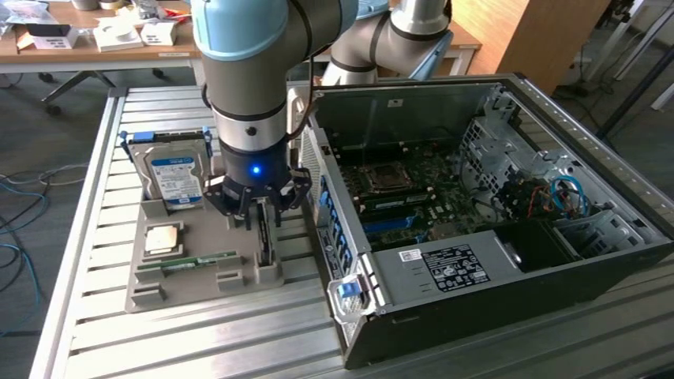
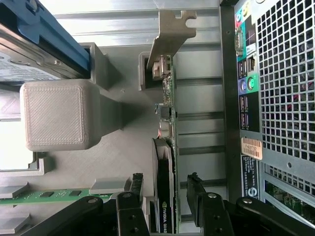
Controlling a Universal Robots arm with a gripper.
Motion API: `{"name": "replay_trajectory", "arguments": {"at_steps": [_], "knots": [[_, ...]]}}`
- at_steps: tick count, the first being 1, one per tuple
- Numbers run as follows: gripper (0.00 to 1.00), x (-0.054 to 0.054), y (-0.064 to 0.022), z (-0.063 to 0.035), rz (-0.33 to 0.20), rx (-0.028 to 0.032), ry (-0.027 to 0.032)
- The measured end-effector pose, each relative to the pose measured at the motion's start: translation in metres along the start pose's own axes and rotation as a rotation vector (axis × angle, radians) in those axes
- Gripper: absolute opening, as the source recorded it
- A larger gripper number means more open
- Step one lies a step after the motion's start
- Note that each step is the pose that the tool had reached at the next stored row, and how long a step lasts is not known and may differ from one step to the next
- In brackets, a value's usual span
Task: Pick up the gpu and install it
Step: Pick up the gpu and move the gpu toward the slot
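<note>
Grey-blue, hangs straight down over the tray point(image 1: 211, 280) beside the PC case point(image 1: 495, 304); straddles with fingers point(image 2: 137, 183) spread wide the gpu point(image 2: 164, 167) standing on edge in tray slot.

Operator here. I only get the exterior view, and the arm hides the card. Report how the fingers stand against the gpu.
Observer: In the wrist view the gripper is open and straddles the gpu, with one finger on each flat side.
Operator: Say whether the fingers touch it.
Observer: Not clamped. A clear gap shows between the card and one of the fingers. The other sits closer but does not seem to press.
Operator: Give me the card's seating.
Observer: It stands on edge in a slot of the gray holder, its metal bracket at the end away from the fingers.
</note>
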State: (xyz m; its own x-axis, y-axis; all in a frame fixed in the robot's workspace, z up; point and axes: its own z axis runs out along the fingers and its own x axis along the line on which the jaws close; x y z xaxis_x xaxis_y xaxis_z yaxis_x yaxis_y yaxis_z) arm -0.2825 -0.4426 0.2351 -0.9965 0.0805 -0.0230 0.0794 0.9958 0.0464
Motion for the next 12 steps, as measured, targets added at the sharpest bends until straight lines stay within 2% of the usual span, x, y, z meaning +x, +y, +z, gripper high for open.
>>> {"name": "replay_trajectory", "arguments": {"at_steps": [12], "knots": [[0.49, 0.0, 0.0, 0.0001, 0.0, -0.0002, -0.0002]]}}
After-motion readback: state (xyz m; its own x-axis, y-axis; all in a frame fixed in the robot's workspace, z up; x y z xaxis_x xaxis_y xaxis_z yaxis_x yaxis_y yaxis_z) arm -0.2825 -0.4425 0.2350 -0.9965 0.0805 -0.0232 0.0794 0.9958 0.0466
